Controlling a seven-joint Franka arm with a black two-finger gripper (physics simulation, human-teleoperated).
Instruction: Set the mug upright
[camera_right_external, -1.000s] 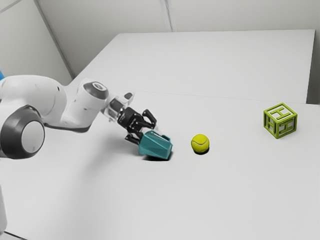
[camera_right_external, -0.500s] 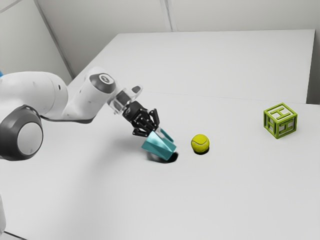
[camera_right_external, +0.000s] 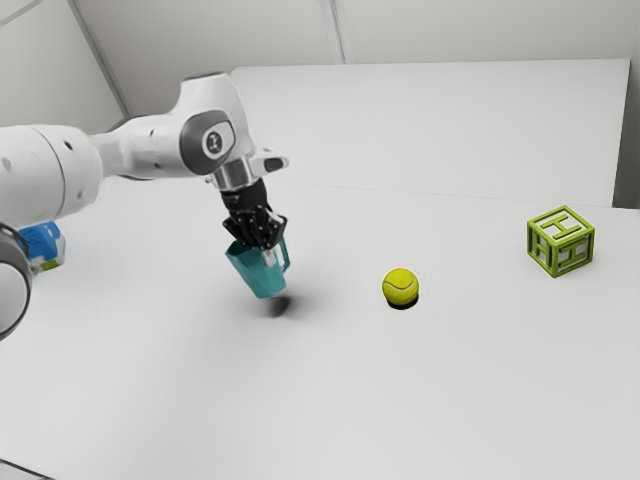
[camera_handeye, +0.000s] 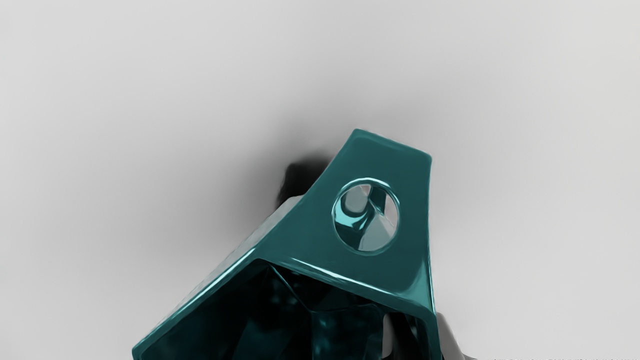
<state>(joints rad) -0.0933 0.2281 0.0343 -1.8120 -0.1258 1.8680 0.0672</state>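
Mug (camera_right_external: 260, 276) hangs tilted below gripper (camera_right_external: 267, 251), its base off the white table (camera_right_external: 420, 400), shadow underneath. Tennis ball (camera_right_external: 400, 286) sits apart from fingers, toward the exterior view's right; green openwork cube (camera_right_external: 561, 241) farther out that way. Bare tabletop between. Mug is glossy teal, flat-faceted, hollow, rim edges angular. Fingers pinch mug.

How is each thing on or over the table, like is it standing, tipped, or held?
Mug: tilted, held above the table, not upright yet
Tool: shut on the mug
Tennis ball: resting on the table
Green cube: sitting flat
Blue thing: partly hidden
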